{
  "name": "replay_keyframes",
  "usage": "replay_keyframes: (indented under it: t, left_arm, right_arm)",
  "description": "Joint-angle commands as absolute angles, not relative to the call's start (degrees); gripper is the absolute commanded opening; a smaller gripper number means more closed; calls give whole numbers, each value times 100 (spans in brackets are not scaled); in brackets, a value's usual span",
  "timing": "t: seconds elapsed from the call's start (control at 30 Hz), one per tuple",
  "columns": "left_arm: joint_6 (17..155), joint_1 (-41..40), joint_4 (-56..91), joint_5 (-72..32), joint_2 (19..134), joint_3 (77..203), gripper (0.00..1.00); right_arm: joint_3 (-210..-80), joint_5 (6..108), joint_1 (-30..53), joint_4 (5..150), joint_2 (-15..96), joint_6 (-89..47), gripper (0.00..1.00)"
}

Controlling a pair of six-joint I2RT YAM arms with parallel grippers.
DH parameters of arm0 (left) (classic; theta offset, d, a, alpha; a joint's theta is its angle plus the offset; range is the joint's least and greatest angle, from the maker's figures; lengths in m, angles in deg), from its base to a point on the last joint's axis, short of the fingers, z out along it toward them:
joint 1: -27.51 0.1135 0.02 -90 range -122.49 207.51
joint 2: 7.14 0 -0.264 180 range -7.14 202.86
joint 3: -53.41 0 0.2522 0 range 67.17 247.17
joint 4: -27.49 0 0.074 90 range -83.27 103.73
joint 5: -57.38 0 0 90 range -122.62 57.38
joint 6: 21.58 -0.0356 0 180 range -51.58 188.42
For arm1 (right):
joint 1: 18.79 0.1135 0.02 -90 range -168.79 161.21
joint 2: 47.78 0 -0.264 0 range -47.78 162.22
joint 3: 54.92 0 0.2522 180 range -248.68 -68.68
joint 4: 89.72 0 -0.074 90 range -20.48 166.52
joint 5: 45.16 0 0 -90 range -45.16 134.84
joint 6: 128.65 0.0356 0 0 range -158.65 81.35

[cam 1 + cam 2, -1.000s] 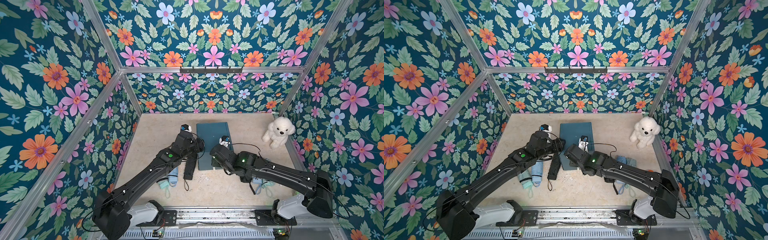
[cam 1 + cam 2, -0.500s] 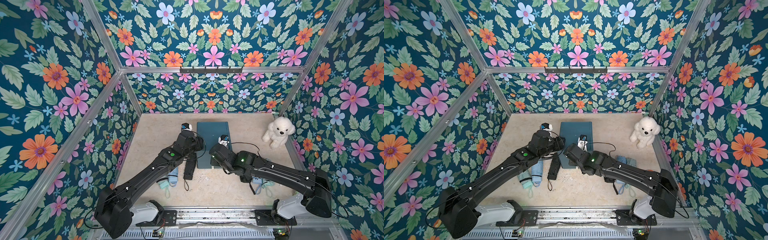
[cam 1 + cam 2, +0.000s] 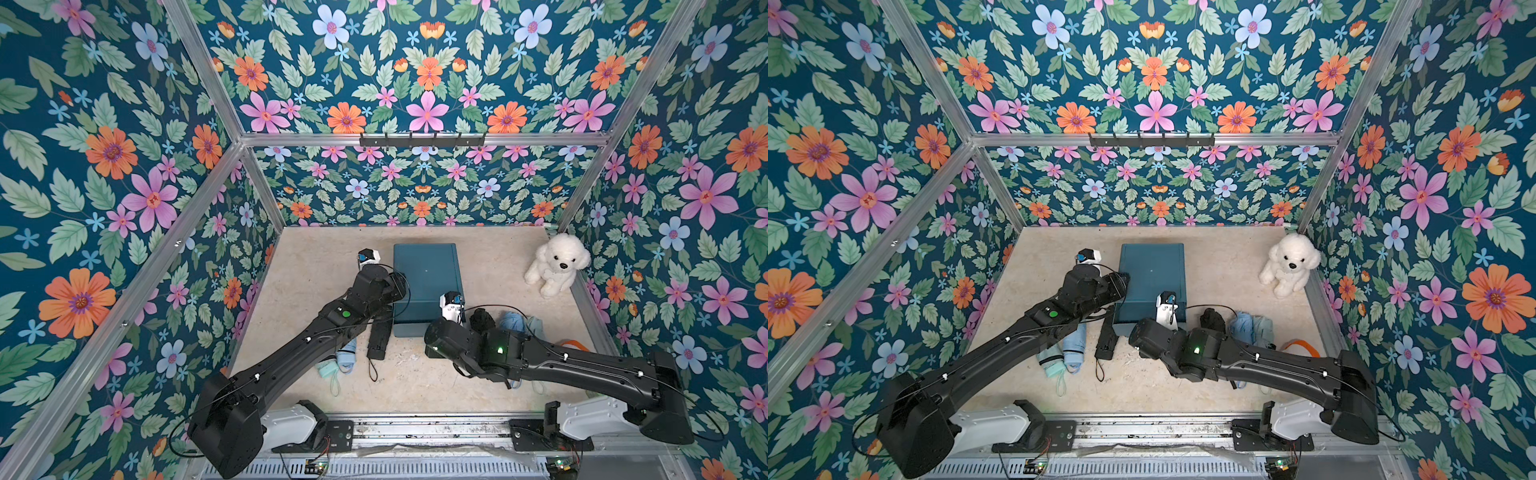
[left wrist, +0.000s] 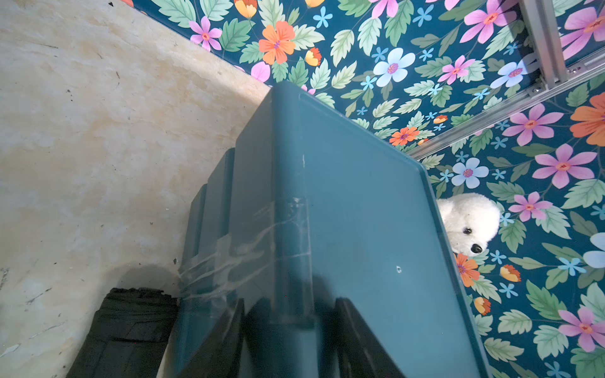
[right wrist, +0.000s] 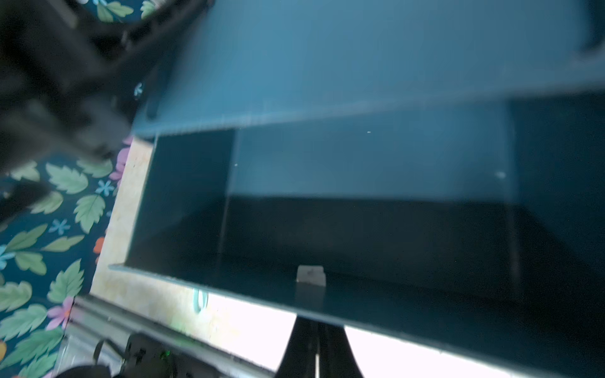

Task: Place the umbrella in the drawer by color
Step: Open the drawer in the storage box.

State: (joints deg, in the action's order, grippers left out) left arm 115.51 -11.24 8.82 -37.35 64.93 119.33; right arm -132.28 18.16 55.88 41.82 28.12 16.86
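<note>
In both top views the left arm [image 3: 291, 353] reaches the left edge of the cabinet [image 3: 428, 270], and the right arm [image 3: 1266, 365] bends to its front. A black umbrella [image 3: 379, 340] lies just beside the cabinet.

Left wrist view: the left gripper [image 4: 290, 302] is half-open astride the cabinet's top edge.

Right wrist view: the right gripper [image 5: 316, 333] is pinched shut at the front rim of the open drawer [image 5: 229, 288].

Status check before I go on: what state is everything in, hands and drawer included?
drawer, pulled open, no umbrella inside.
left hand, open, astride the cabinet's top edge.
right hand, shut, at the drawer's front edge.
black umbrella, folded, lying beside the cabinet.
light blue umbrella, folded, lying flat.
mint umbrella, folded, lying flat.
blue umbrellas right of the cabinet, folded, lying flat.
plush dog, sitting upright.
</note>
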Motion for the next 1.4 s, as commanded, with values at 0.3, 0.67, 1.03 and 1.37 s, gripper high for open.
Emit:
replay_keyframes:
  t: [0.3,0.67,1.03,1.37]
  left_arm:
    - [11928,-1106,-288,-4128,6669,11722,47]
    - [12062,-1106,-170,-4042,6652,11604,47]
    - [11864,-1106,-329,-4161,6497,11894,52]
    - [11646,-1106,-552,-4142,6118,12378,59]
  right_arm:
    - [-12958,1180,6991,3525,2472,2877,0]
    - [-12860,1090,7186,3476,2407,3092,48]
    - [-13755,687,7263,2028,1948,2918,66]
    - [-12730,1744,3815,1811,835,1883,64]
